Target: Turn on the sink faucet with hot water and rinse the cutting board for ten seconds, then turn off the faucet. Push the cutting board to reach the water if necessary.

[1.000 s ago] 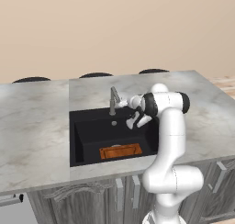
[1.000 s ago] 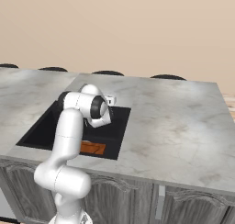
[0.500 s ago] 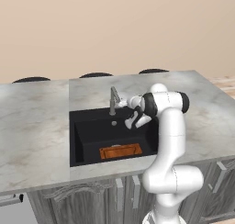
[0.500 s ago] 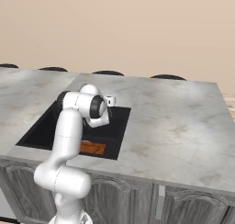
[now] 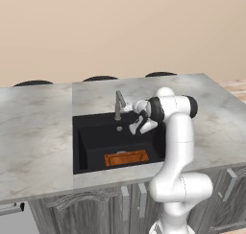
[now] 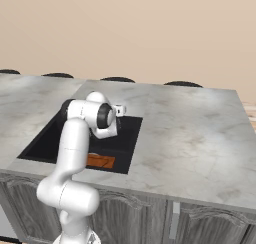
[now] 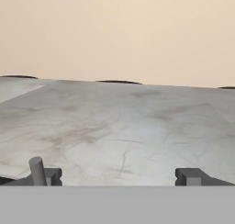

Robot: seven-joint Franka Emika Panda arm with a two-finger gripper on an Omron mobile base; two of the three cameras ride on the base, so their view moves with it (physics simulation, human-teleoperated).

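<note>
surface (image 5: 38, 132): marble island, black sink (image 5: 91, 142) set in it
board (image 5: 126, 157): flat at the sink's near edge, dry
claw (image 7: 118, 176): fingers wide apart, empty, beside the faucet (image 5: 118, 105)
tip: I'd nudge the lever gently toward hot

Arm folded low, tool (image 7: 119, 176) apparently spread (empty)

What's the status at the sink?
Gripper open, empty, up by the faucet. No water running. Cutting board flat at the sink's near edge. Nothing blocking.
</note>
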